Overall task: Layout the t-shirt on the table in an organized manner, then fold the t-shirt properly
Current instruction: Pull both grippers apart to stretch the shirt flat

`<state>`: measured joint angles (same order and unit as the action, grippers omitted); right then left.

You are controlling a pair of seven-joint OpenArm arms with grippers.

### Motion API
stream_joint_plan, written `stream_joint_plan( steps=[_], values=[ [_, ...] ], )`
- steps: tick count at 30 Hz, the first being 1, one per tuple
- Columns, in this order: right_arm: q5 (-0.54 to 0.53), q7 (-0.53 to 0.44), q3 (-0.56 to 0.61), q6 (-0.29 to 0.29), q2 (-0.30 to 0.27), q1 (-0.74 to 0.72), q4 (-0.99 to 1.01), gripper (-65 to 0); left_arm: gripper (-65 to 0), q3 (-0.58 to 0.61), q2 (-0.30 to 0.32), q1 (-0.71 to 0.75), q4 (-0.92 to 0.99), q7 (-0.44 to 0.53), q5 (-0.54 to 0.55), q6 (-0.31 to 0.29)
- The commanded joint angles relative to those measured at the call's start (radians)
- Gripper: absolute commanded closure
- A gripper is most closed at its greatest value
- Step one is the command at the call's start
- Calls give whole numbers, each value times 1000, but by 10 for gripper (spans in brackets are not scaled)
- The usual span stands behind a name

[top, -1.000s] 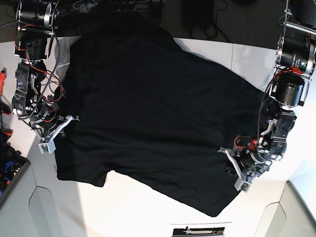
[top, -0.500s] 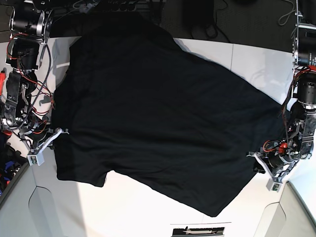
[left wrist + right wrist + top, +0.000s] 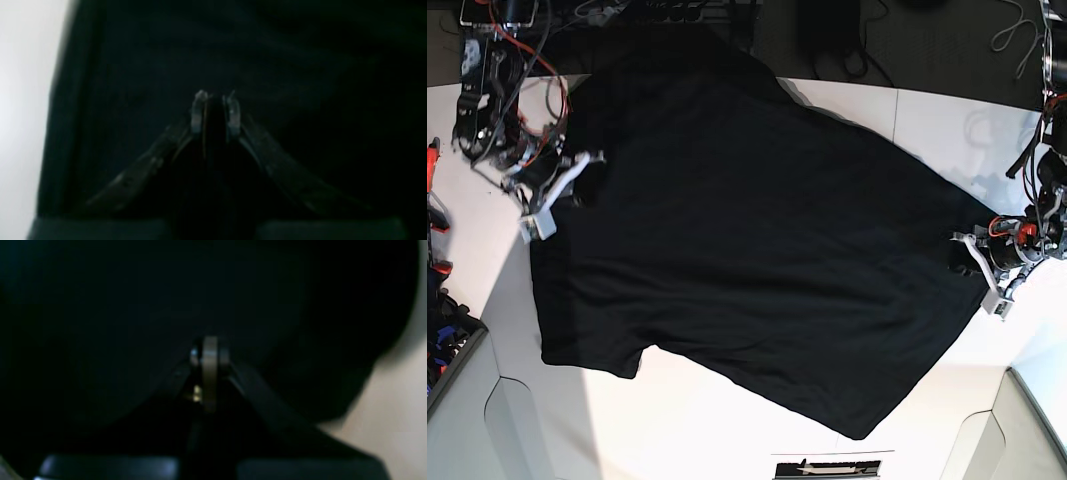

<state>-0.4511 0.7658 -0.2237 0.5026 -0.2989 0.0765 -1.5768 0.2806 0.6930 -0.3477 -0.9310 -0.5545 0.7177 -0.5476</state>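
Note:
The black t-shirt [image 3: 747, 230] lies spread wide over the white table [image 3: 687, 430], slanting down to the right. My left gripper [image 3: 957, 245] sits at the shirt's right edge. In the left wrist view its gripper [image 3: 216, 106] shows the fingers a narrow gap apart over the t-shirt [image 3: 300, 66], and the gap is dark, so I cannot tell whether cloth is pinched. My right gripper [image 3: 587, 162] is at the shirt's upper left edge. The right wrist view has that gripper [image 3: 209, 350] shut, tips together, well above the t-shirt [image 3: 100, 306].
A dark bin with coloured items [image 3: 442, 340] stands at the left edge. A dark strip with cables [image 3: 847, 30] runs behind the table. A small label plate [image 3: 827, 467] lies at the front edge. Bare table [image 3: 23, 100] shows beside the left gripper, and bare table [image 3: 393, 413] beside the right.
The left arm swung outward from the shirt's lower right hem, then up to its right edge, its fingers narrowing. The right arm rose along the left edge. The shirt kept its shape.

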Motion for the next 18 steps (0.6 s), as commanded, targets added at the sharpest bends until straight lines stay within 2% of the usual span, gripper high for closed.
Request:
stream_joint_plan(
  steps=[1, 4, 8, 18],
  values=[
    [-5, -19, -8, 7, -16, 5, -16, 0, -84, -8, 19, -10, -14, 11, 6, -3],
    [53, -71, -8, 21, -17, 32, 14, 0, -84, -8, 13, 6, -14, 15, 7, -3],
    [138, -105, -8, 21, -18, -5, 99, 0, -84, -8, 1, 4, -15, 16, 8, -3],
    [153, -122, -8, 29, -54, -298, 438, 0, -84, -8, 0, 3, -71, 8, 7, -3]
  ],
)
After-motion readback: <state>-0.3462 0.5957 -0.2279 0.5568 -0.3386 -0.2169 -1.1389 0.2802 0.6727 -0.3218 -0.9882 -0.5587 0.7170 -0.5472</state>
